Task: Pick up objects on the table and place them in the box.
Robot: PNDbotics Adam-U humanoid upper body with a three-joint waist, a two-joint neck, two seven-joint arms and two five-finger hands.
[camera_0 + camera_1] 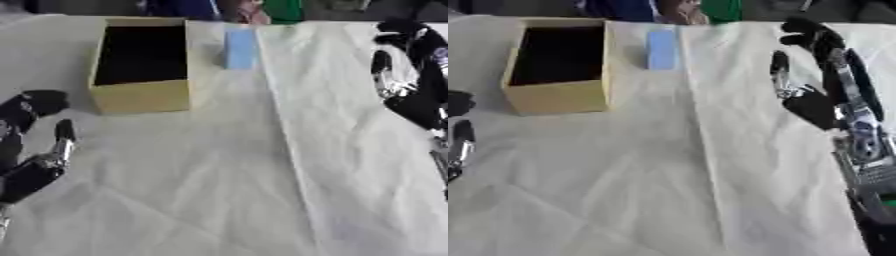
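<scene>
A yellow box (142,95) with a dark open inside stands at the far left of the white-covered table. Just right of it, near the far edge, a light blue block (238,48) stands upright. My right hand (820,82) hovers at the right side, fingers loosely extended and holding nothing, well apart from the block. At the lower left, my left hand (33,150) hovers open with fingers up, below and left of the box.
A white cloth (219,190) covers the table, with a long crease running from the block toward the near edge. People's clothing in blue and green shows past the far edge.
</scene>
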